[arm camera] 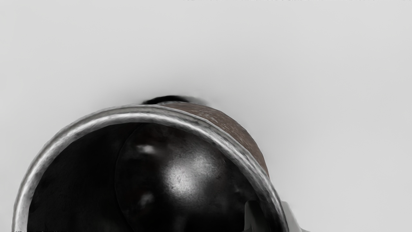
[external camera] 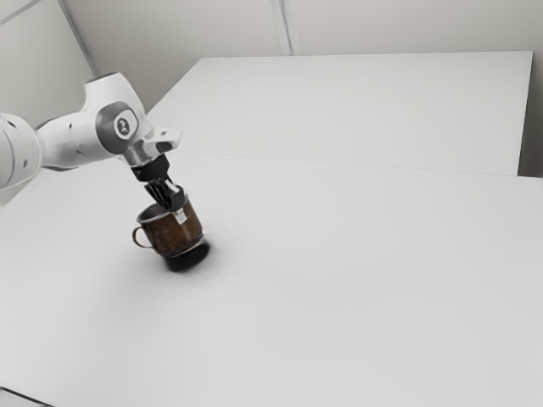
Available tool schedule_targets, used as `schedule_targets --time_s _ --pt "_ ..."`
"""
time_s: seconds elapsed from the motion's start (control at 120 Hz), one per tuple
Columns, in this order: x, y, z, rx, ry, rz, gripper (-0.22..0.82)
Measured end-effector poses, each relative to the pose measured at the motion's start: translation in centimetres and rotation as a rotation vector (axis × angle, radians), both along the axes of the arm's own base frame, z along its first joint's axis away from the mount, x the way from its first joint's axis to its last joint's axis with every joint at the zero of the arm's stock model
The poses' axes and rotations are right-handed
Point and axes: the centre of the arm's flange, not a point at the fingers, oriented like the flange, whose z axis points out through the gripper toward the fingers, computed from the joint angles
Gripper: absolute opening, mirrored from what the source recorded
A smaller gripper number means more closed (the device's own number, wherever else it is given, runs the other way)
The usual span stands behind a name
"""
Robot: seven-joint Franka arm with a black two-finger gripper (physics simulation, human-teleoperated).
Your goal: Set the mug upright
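Note:
The black gripper (external camera: 176, 207) reaches down to the rim of a brown mug (external camera: 174, 234) in the exterior view. This mug leans somewhat, its mouth facing up and toward the exterior view's left, its handle on that same side. In the wrist view, the gripper (arm camera: 272, 214) has one finger inside the mug (arm camera: 239, 129) and the other outside, with the wall pinched between them. The dark interior and pale metal rim face the camera. Whether the base touches the table cannot be told.
A wide white table (external camera: 365, 280) extends around the mug, with a dark shadow directly beneath it. Another white surface (external camera: 356, 106) lies farther back, before a pale wall. The arm comes in from the exterior view's left.

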Motion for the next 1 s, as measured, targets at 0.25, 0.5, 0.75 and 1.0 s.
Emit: schedule_targets --time_s 0.25,0.5,0.75,1.0 --pt "-0.3 -0.5 -1.5 0.125 -0.125 0.077 -0.18" --pt "-1.5 -1.8 -4.3 0.138 -0.123 0.148 -0.16" --pt "-1.8 -2.0 -4.8 0.121 -0.120 0.216 0.33" --pt "0.6 -2.9 1.8 0.107 -0.175 0.232 0.52"
